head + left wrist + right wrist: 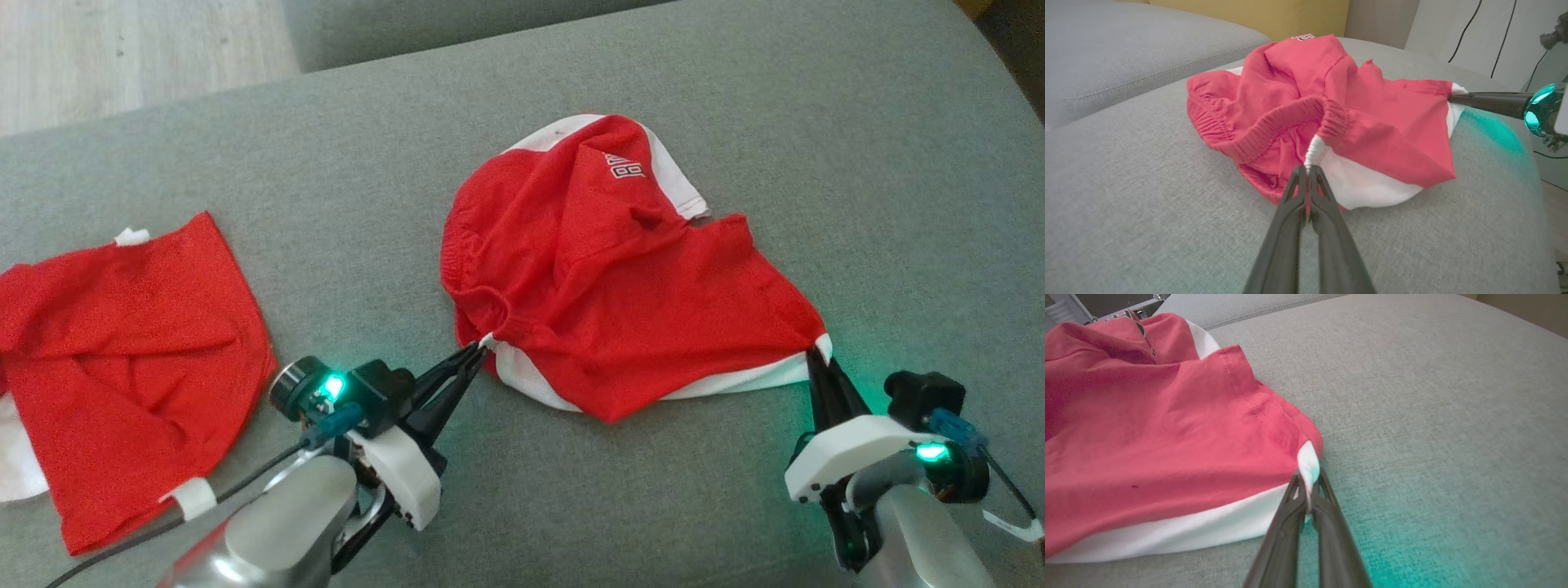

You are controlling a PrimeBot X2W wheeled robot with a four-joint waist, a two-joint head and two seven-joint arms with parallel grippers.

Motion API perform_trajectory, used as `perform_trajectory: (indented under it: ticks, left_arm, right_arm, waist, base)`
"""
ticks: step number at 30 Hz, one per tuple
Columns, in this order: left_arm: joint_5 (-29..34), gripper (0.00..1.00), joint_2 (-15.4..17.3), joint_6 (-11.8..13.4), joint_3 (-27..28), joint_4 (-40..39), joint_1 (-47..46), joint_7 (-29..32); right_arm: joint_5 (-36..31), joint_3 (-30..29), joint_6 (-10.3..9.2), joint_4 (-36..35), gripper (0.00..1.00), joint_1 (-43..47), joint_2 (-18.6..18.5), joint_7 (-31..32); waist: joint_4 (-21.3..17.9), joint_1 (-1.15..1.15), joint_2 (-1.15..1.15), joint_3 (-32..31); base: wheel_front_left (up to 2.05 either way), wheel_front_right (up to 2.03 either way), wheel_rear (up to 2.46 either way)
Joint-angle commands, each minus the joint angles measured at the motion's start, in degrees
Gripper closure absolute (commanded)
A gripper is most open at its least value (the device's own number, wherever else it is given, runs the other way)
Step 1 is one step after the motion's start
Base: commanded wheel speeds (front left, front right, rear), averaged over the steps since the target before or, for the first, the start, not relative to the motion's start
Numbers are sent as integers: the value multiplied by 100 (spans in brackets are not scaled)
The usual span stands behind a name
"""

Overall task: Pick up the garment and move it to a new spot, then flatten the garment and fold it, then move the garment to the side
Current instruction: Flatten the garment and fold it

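Two end effectors, each clamped on a corner of one garment (620, 278). Lies crumpled near the middle of the grey cushion (326, 163): red cloth with white trim, bunched into soft folds, a small white logo (624, 167) on the part nearest the cushion's far edge.

Toward the cushion's left, pinched by the left end effector (478, 349) at the white end of the gathered elastic waistband. Fingers pressed together, cloth caught between the very tips, tips low over the cushion. Waistband gapes open just past that grip, showing red lining inside.

Toward the cushion's right, held by the right end effector (816, 353) at a white hem corner. Fingers closed, a tuft of white cloth poking up between the tips, a stitched red hem running away from it.

Sags between the two grips and rests on the cushion, a white band along the edge nearest the cushion's front. Glows green at both wrists, tinting the cushion beside the right grip.

Farther toward the cushion's left edge, well apart from the garment, a second red cloth (131, 343), lying flat with a few creases, a white tab (131, 237) at its far edge. Beyond the cushion's far-left corner, a strip of pale wooden floor (122, 57).
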Motion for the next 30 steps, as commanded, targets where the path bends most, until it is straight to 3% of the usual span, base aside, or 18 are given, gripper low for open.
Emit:
perform_trajectory:
  ticks: [1,9,17,30]
  left_arm:
    - [-53,100,186,10,140,-179,-291,-87]
    - [-142,100,338,11,138,-446,-266,-138]
    - [-191,100,460,182,531,-864,-111,-151]
    - [-555,100,874,513,1677,-2105,-251,-79]
  right_arm:
    - [29,104,-4,-120,100,-196,-20,-103]
    - [14,47,-4,-114,100,-166,-20,-109]
    - [184,153,-4,-305,100,-206,-20,-212]
    - [1104,555,-4,-1958,100,-1318,-85,174]
  waist:
    - [37,0,0,-46]
    - [190,0,0,-210]
    - [257,0,0,-380]
    - [206,0,0,-788]
  base:
    - [0,0,0]
    - [0,0,0]
    - [0,0,0]
    - [0,0,0]
